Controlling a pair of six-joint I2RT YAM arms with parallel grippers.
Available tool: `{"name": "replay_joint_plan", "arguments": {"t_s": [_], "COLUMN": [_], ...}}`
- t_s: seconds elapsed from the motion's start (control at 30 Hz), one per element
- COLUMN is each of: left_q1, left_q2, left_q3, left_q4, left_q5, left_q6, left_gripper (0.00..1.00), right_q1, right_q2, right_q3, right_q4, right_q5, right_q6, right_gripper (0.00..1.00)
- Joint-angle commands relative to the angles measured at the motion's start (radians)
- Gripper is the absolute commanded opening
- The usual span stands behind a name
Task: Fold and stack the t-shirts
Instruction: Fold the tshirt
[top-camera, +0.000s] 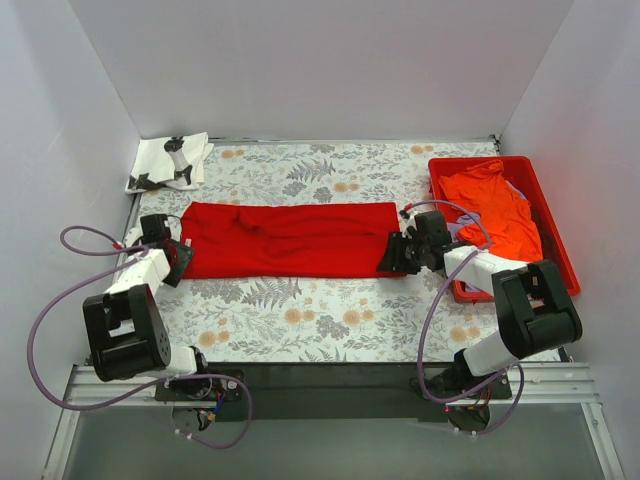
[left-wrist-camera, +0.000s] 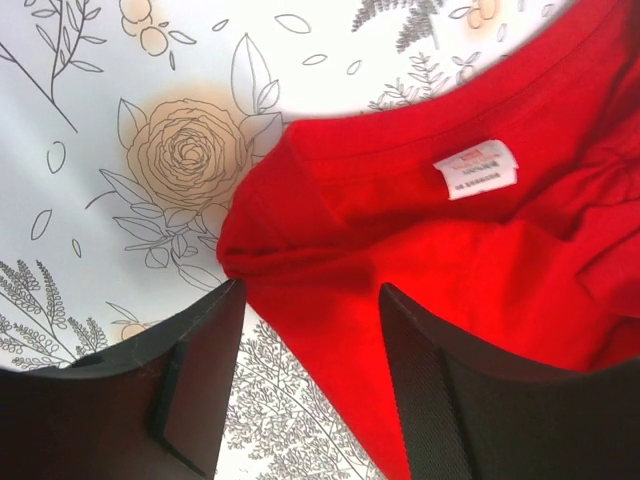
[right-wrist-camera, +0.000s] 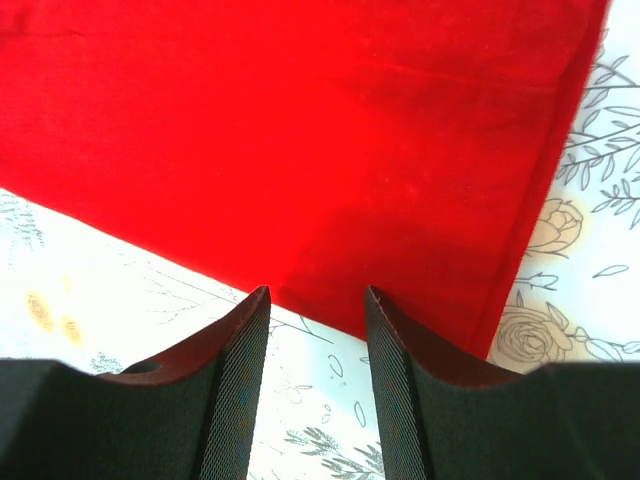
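The whole setup sits inside a box of plain white walls (top-camera: 320, 60). The table (top-camera: 300, 315) has a pale floral cover, all ferns and peachy roses. The red t-shirt (top-camera: 290, 238) is laid out as a long flat band across the middle of the overhead frame.

The left gripper (top-camera: 178, 257) is down at the shirt's left end with its jaws apart. They straddle a bunched corner near the neck, where a little white label (left-wrist-camera: 478, 168) shows, and they're not pinching anything. The right gripper (top-camera: 397, 254) is at the right end, jaws apart too, tips right at the shirt's edge with bare tablecloth showing between them.

In the upper left there's a folded white t-shirt with black print (top-camera: 168, 163). On the right side sits a red plastic tray (top-camera: 553, 232) with an orange t-shirt (top-camera: 495, 205) crumpled in it.
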Motion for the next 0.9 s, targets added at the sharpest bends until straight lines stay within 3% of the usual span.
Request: {"name": "replay_joint_plan", "arguments": {"t_s": [0.0,0.2,0.23,0.33,0.53,0.67,0.77,0.87], "left_q1": [0.009,0.026,0.032,0.036,0.038,0.038,0.038,0.038], "left_q2": [0.032,0.059,0.057,0.052,-0.024,-0.125,-0.194,-0.251], "left_q3": [0.020,0.014,0.014,0.026,0.011,-0.051,-0.071,-0.037], "left_q4": [0.010,-0.019,-0.042,-0.116,-0.263,-0.263,-0.266,-0.295], "left_q5": [-0.012,-0.078,-0.087,-0.120,-0.173,-0.114,-0.058,-0.040], "left_q6": [0.001,0.014,0.012,-0.005,-0.043,-0.049,-0.051,-0.039], "left_gripper": [0.50,0.20,0.11,0.03,0.05,0.14,0.23,0.41], "right_q1": [-0.038,-0.116,-0.133,-0.156,-0.173,-0.172,-0.172,-0.166], "right_q2": [-0.003,0.016,0.013,-0.009,-0.133,-0.176,-0.219,-0.271], "right_q3": [-0.054,-0.114,-0.132,-0.157,-0.184,-0.181,-0.162,-0.114], "right_q4": [0.056,0.052,0.044,0.002,-0.132,-0.213,-0.247,-0.275], "right_q5": [-0.027,-0.056,-0.058,-0.047,0.016,0.050,0.050,0.018], "right_q6": [0.020,0.042,0.049,0.049,0.022,-0.015,-0.041,-0.066], "right_gripper": [0.50,0.50,0.50,0.50,0.50,0.50,0.50,0.50]}}
